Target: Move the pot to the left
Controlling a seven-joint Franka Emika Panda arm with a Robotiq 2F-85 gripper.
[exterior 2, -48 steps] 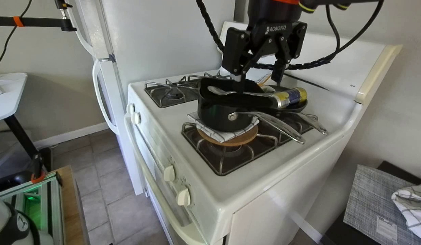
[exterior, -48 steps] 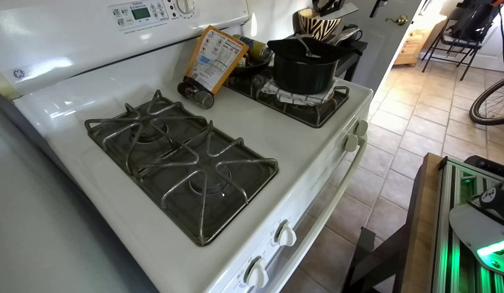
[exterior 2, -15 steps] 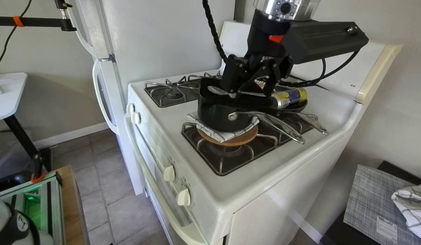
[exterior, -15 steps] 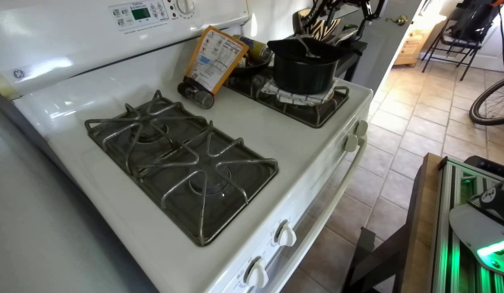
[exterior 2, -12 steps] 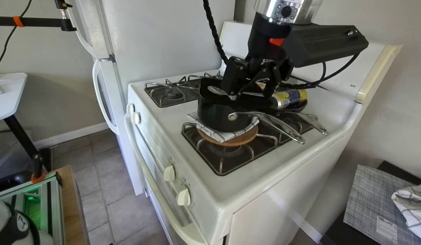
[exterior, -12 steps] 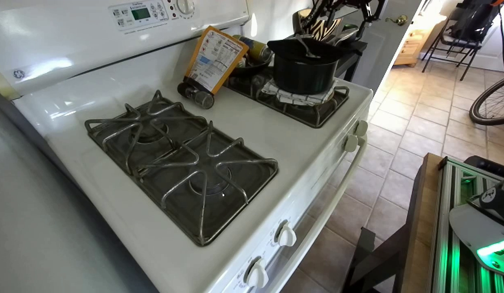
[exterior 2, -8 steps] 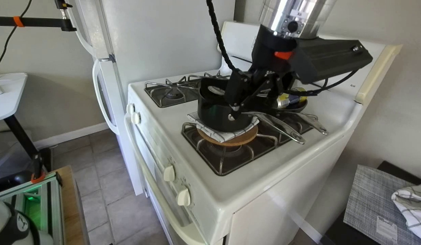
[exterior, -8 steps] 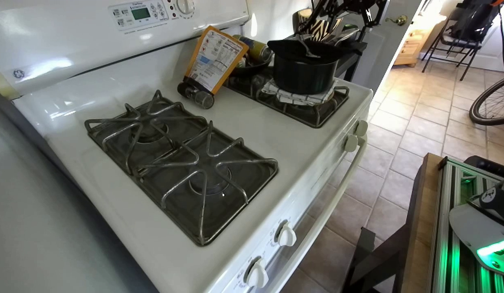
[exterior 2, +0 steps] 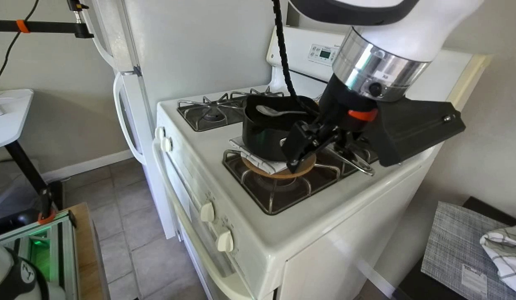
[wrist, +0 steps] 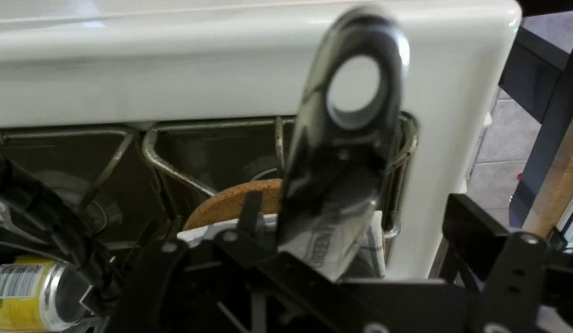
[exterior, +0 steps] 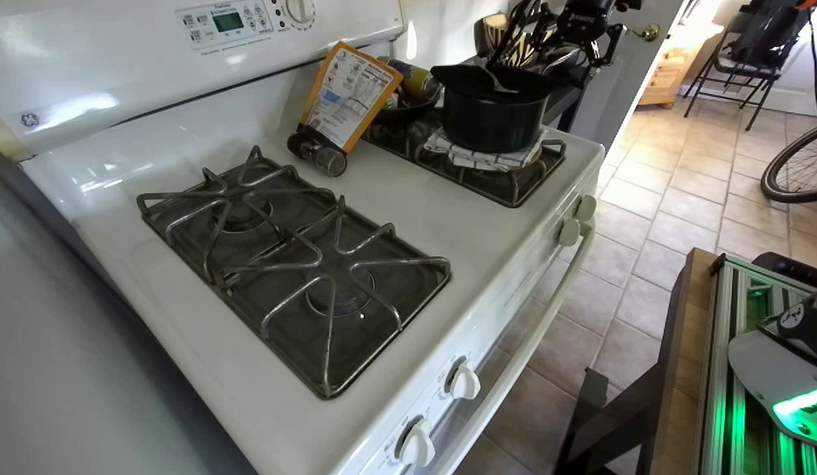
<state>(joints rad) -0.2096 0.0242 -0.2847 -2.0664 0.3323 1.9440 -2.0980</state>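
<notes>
In the wrist view the gripper (wrist: 353,210) is spread, the handle (wrist: 336,185) between, off toward nine o'clock; closing could shove it sideways. In an exterior view the pot (exterior 2: 266,133), at the gripper's ten o'clock, sits on cloth (exterior 2: 264,163) a tug could slide.

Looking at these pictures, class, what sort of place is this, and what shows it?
Most likely a home kitchen: there is a white gas stove, a black pot on top and a refrigerator alongside.
</notes>
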